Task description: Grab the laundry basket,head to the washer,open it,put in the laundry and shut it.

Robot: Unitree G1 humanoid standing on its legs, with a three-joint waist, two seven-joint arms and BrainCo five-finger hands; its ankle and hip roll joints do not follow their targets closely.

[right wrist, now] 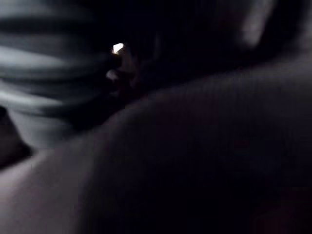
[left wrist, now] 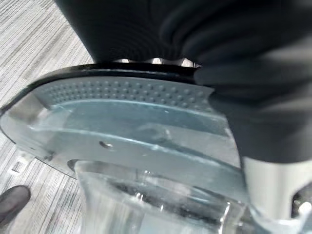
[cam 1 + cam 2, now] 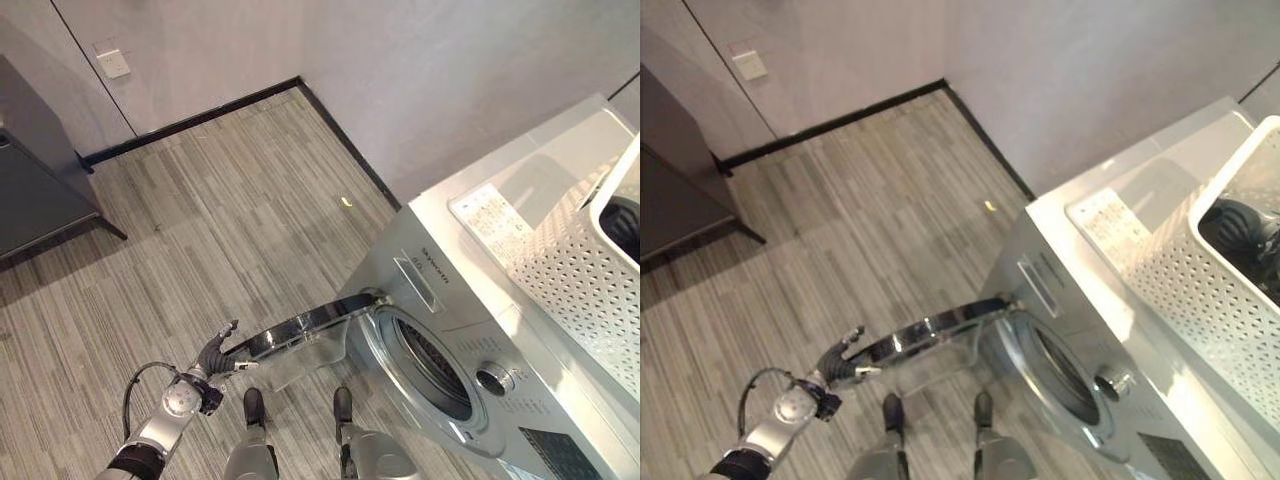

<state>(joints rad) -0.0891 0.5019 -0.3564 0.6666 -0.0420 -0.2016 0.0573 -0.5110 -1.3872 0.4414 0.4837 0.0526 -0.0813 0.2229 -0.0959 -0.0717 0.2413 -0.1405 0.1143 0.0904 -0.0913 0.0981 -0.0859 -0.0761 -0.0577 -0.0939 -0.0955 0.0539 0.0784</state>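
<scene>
The door (image 3: 300,335) is probably rigid and moderately heavy on its hinge; its chrome ring and glass bowl look slippery, so the rim edge farthest from the hinge appears the best hold. It is round, with a chrome rim and clear bulging glass, and stands swung wide from the washer (image 3: 480,340). The left hand (image 3: 213,353) is at that outer rim, fingers against it; they are spread, not curled round it. The white perforated basket (image 3: 1200,260), holding dark laundry (image 3: 1240,230), sits on the washer top, well beyond the hand.
</scene>
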